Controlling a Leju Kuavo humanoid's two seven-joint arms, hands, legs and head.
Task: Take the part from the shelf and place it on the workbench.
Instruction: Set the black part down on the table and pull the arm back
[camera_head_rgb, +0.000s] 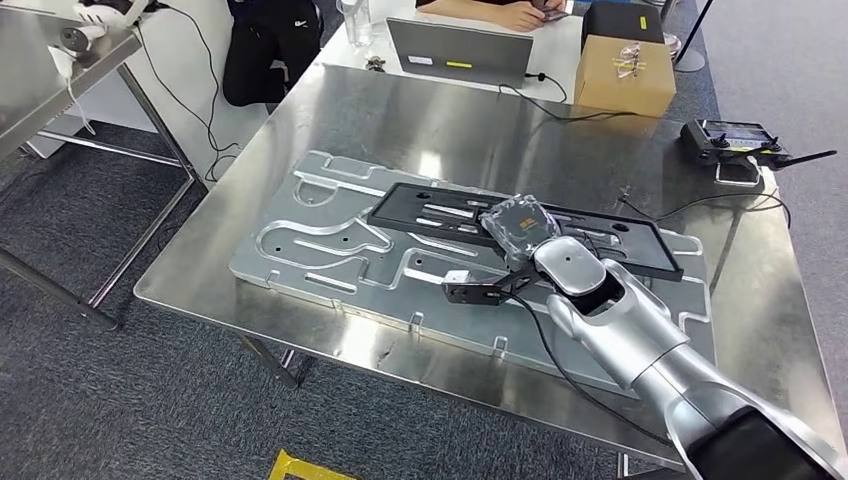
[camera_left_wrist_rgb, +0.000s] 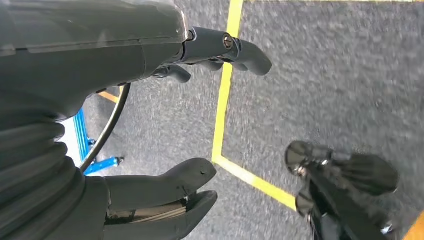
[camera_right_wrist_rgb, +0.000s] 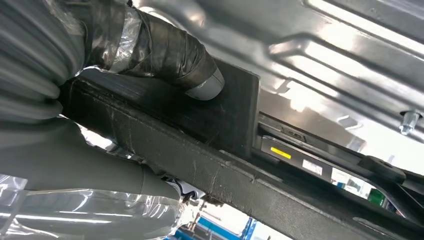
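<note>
Right hand (camera_head_rgb: 520, 228) grips the black part (camera_head_rgb: 520, 228), thumb (camera_right_wrist_rgb: 165, 50) pressed on its flat face; part is held above the grey fixture plate (camera_head_rgb: 300, 250) on the workbench (camera_head_rgb: 420, 120), at 3 o'clock of centre. Left hand (camera_left_wrist_rgb: 150, 125) hangs over floor, fingers apart, holding nothing.

- The right arm (camera_head_rgb: 640, 335) is clad in smooth silver shells, with a rounded joint cap near the wrist and a black segment where it leaves the head view.
- A thin black cable (camera_head_rgb: 560, 360) is run along the underside of that arm.
- The right hand (camera_head_rgb: 518, 228) is wrapped in clear, crinkled plastic film over dark fingers.
- In the right wrist view, a thick thumb (camera_right_wrist_rgb: 165, 50) bound in dark tape and film is seen, ending in a pale grey tip.
- The left hand (camera_left_wrist_rgb: 165, 130) is shown with a grey ribbed cover (camera_left_wrist_rgb: 35, 170), a thick grey thumb and darker fingers (camera_left_wrist_rgb: 225, 47), a small screw being set in one finger.
</note>
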